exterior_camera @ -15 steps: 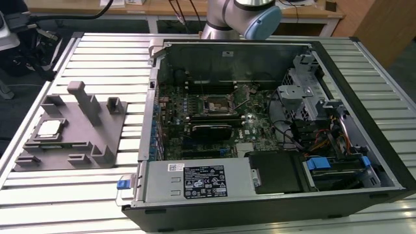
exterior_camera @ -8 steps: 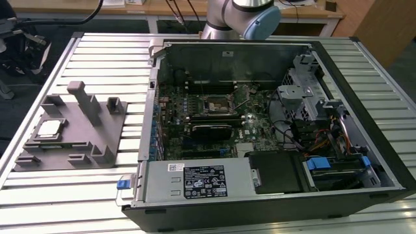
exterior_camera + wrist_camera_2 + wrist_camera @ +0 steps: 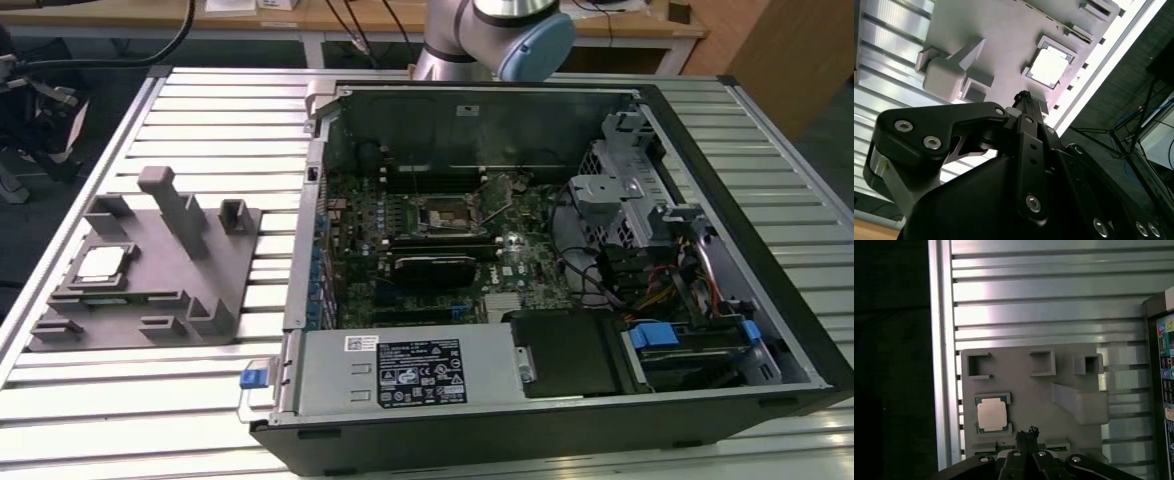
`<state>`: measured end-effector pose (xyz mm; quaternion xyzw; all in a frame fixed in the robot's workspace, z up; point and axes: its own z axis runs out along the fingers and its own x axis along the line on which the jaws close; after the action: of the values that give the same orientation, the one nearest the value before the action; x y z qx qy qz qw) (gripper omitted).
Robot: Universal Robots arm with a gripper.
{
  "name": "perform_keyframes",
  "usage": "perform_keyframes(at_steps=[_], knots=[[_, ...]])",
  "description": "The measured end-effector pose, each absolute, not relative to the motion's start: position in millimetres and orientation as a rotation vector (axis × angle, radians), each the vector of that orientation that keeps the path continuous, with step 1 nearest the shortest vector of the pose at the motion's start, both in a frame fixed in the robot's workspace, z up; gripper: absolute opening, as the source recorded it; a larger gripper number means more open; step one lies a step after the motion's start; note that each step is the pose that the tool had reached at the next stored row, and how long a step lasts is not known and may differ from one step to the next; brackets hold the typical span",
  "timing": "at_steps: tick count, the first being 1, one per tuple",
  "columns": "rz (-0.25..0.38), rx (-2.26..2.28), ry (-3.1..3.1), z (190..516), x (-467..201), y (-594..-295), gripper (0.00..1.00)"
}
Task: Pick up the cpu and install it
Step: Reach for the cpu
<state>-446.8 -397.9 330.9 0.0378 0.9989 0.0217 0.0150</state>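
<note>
1. The cpu [image 3: 102, 262] is sitting flat in a pocket of the grey holder block [image 3: 147, 290], on the slatted desk [image 3: 200, 130] at the exterior view's left, mid-height.
2. The gripper [image 3: 1027, 432] is hovering above the block, near the cpu but apart from it, with its jaws pressing together on nothing.
3. The open computer case [image 3: 534, 280] is lying centre-right, with its motherboard socket [image 3: 441, 215] showing mid-frame.
</note>
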Motion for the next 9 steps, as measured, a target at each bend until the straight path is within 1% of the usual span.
perform_keyframes(at_steps=[9], knots=[[0.071,0.118,3.109,325.1,-450.2,-397.8,0.11]])
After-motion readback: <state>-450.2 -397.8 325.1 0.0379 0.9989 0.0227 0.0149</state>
